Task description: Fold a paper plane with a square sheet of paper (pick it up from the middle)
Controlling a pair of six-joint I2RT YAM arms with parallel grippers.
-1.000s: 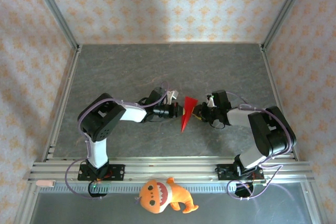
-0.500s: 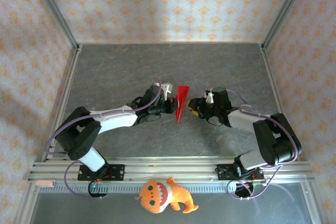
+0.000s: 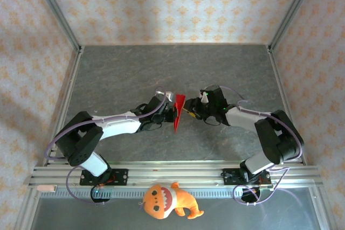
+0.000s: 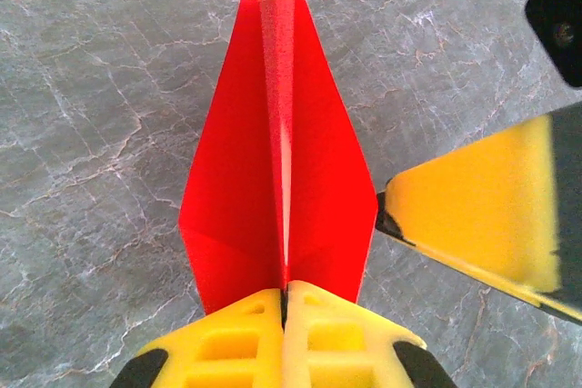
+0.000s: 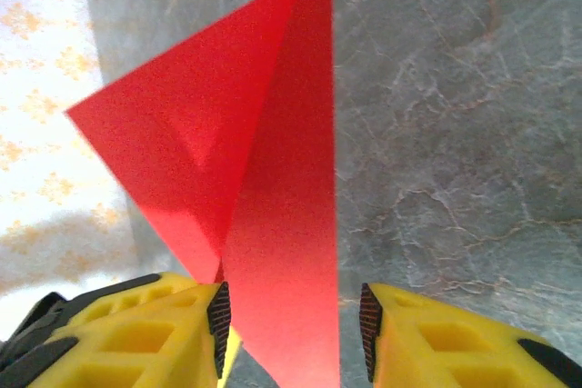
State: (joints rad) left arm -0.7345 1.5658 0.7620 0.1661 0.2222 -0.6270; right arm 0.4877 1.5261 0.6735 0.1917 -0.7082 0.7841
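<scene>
- An orange plush toy (image 3: pixel 170 201) lies at the near edge, in front of the arm bases
- At the middle of the grey worktop (image 3: pixel 118 74), the left hand (image 3: pixel 171 113) is pinched tight on the centre ridge of the red paper plane (image 3: pixel 178 112), whose point faces the near side
- The right hand (image 3: pixel 190 110) faces it from just beside, fingers spread, one paper flap between them and clear of one pad

A lab test cell is indicated: a grey stone-look bench (image 3: pixel 124 74) enclosed by aluminium framing (image 3: pixel 54 12) and patterned wallpaper panels (image 3: pixel 172 4).
</scene>
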